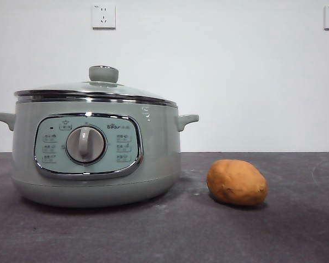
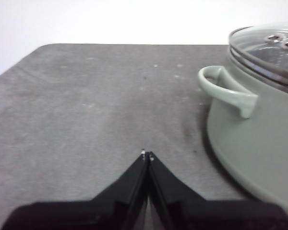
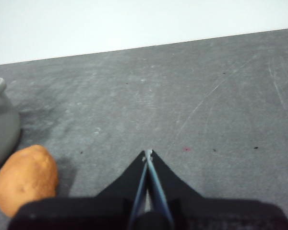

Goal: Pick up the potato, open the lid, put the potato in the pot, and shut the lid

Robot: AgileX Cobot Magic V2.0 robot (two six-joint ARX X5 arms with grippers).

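The sage-green pot (image 1: pixel 96 156) stands on the dark table at the left of the front view. The glass lid (image 1: pixel 96 89) with its green knob (image 1: pixel 103 73) sits closed on it. The orange-brown potato (image 1: pixel 237 182) lies on the table to the right of the pot. My left gripper (image 2: pixel 147 155) is shut and empty above the table beside the pot's side handle (image 2: pixel 225 91). My right gripper (image 3: pixel 147 154) is shut and empty; the potato (image 3: pixel 25 178) lies beside it, apart, with the pot (image 3: pixel 2 127) just beyond. Neither arm shows in the front view.
The dark grey table top (image 1: pixel 296 230) stretches in front of and to the right of the potato. A white wall with two sockets (image 1: pixel 103 16) stands behind the table.
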